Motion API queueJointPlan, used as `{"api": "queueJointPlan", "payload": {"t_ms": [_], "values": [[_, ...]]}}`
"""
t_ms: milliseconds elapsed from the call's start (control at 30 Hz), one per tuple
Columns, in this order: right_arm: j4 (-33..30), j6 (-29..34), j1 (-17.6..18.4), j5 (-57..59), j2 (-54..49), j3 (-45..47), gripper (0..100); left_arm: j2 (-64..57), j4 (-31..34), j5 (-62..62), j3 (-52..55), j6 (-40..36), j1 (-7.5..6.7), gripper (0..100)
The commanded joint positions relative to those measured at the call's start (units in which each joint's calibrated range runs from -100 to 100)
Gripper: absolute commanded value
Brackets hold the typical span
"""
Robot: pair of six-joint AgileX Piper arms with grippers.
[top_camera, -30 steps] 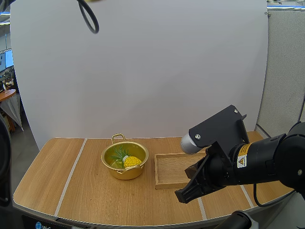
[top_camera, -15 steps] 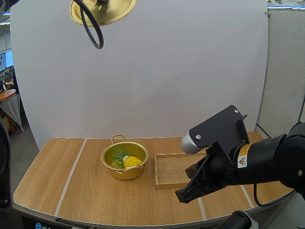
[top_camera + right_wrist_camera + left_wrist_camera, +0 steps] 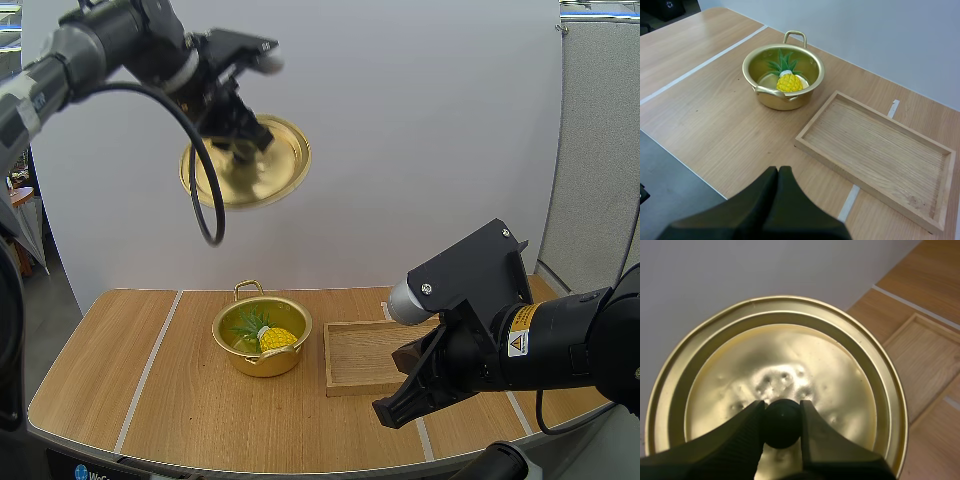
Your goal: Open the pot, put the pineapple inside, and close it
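Items, left to right, on and over the table:

1. My left claw, raised high above the table. Its two black ribbed fingers are clamped on the round black knob of the lid.
2. The lid: round, thin gold-coloured metal with a stepped rim, its centre dimpled with small dents. It hangs tilted in the air, well above the pot.
3. Pot: round, shallow, shiny gold-coloured metal with two loop handles. It stands open on the wood-grain table.
4. Pineapple: small, with a knobbly yellow body and spiky green leaves. It lies on its side inside the pot.
5. Tray: rectangular, pale wood with straight visible grain and a low raised rim. It lies flat just beside the pot, on the pot's right and not touching it.
6. My right claw, over the table's front edge, near the tray's front side. Its fingers are pressed together into one dark wedge, gripping nothing.
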Motion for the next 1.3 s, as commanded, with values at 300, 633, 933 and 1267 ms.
{"api": "queueJointPlan", "payload": {"t_ms": [300, 633, 933, 1267], "values": [[-0.5, 0.3, 0.0, -0.3, -0.4, -0.1, 0, 7.6, -1.6, -13.9, 16.4, 4.9, -0.15, 0], [-0.7, 0.3, 0.0, -0.3, -0.4, -0.1, 0, 14.6, -3.2, -28.9, 22.5, 9.0, -0.15, 0], [-1.4, 0.3, 0.0, -0.3, -0.4, -0.1, 0, 20.7, -6.0, -29.9, 22.5, 11.6, -0.15, 0], [-1.7, 0.3, -0.4, -0.3, -0.4, -0.1, 0, 23.7, -5.8, -30.6, 22.5, 12.6, -0.02, 0]]}}
